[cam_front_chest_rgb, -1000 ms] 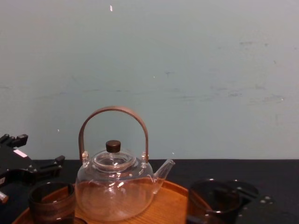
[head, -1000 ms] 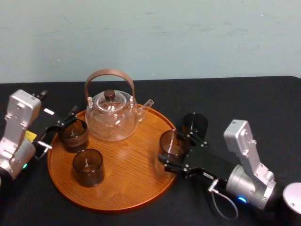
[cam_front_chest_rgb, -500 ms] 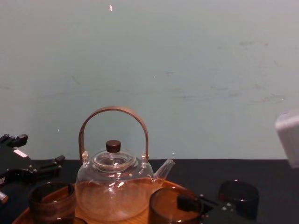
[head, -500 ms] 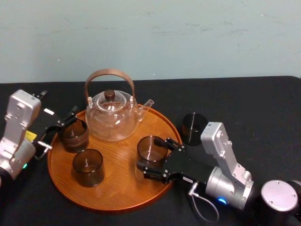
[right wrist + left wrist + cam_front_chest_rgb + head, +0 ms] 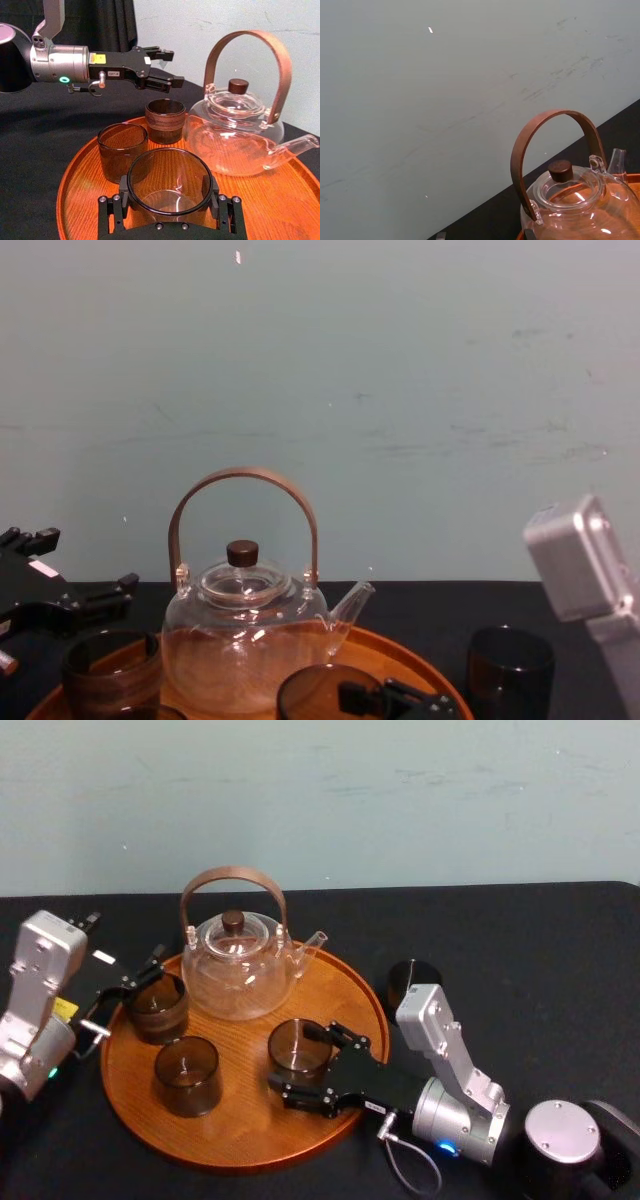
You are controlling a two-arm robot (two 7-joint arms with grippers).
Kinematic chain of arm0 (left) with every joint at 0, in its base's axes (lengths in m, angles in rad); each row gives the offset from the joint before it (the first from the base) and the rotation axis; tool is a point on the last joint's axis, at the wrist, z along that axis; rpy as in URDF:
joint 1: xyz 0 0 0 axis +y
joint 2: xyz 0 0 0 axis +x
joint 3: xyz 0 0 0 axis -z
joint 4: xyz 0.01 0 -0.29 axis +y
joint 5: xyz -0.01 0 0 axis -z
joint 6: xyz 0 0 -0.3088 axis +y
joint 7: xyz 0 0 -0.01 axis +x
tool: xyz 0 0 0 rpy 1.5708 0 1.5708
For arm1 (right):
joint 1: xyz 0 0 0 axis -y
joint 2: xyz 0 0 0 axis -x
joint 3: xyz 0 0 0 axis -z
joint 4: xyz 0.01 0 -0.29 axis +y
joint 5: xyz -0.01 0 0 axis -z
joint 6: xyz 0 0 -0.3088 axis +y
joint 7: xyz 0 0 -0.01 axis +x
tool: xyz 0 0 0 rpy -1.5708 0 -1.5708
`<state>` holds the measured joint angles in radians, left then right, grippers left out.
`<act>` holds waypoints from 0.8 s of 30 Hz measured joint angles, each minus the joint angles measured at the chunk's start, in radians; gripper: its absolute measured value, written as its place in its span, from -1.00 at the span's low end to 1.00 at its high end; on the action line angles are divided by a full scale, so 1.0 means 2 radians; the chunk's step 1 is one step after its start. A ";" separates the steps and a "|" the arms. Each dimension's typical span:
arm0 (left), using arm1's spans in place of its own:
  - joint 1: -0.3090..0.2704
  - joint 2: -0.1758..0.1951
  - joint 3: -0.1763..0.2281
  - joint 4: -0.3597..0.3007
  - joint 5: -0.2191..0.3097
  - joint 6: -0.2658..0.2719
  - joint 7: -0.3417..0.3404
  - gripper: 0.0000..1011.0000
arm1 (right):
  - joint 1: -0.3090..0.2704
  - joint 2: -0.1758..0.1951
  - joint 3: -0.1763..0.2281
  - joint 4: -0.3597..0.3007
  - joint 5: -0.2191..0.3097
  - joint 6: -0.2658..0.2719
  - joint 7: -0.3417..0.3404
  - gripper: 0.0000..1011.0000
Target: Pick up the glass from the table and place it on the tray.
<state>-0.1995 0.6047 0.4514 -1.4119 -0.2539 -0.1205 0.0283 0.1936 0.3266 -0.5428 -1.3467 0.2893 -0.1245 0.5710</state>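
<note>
**While clamped in the right end effector, the glass is over the tray**

As you look down from the head camera, a black bench [image 5: 560, 950] runs the full width below a pale green wall. On its left half lies the tray [image 5: 250, 1120], a big round orange-brown wooden disc with a low raised rim. At the back of the tray stands a clear glass teapot [image 5: 238, 975] with a brown arched handle, a dark knob on its lid and a spout pointing to your right.

Your right arm comes in from the lower right, and its black gripper body crosses the tray's near right rim. The right end effector [image 5: 292, 1062] has its black fingers pressed against opposite sides of the glass [image 5: 298, 1042], a smoky see-through tumbler. The glass is upright over the tray's wood, in front of the teapot and right of centre. You cannot tell whether its base touches the wood.

Your left arm is at the tray's left edge. The left end effector [image 5: 172, 66] has its fingers spread apart and grips nothing. It is just beside a ribbed dark cup [image 5: 157, 1006] that stands on the tray's left side.

A smooth tumbler [image 5: 187, 1074] stands on the tray in front of that ribbed cup. One more dark cup [image 5: 412, 988] is on the bench, just outside the tray's right rim.
</note>
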 joint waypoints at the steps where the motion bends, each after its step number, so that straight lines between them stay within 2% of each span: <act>1: 0.000 0.000 0.000 0.000 0.000 0.000 0.000 0.98 | 0.001 -0.001 -0.001 0.002 0.000 0.000 0.000 0.79; 14: 0.000 0.000 0.000 0.000 0.000 0.000 0.000 0.98 | 0.020 -0.013 -0.019 0.035 -0.004 -0.001 0.009 0.79; 24: 0.000 0.000 0.000 0.000 0.000 0.000 0.000 0.98 | 0.022 -0.014 -0.023 0.036 -0.009 0.001 0.007 0.79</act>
<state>-0.1995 0.6047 0.4514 -1.4119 -0.2539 -0.1205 0.0283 0.2366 0.2994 -0.5882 -1.2743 0.2719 -0.1230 0.5849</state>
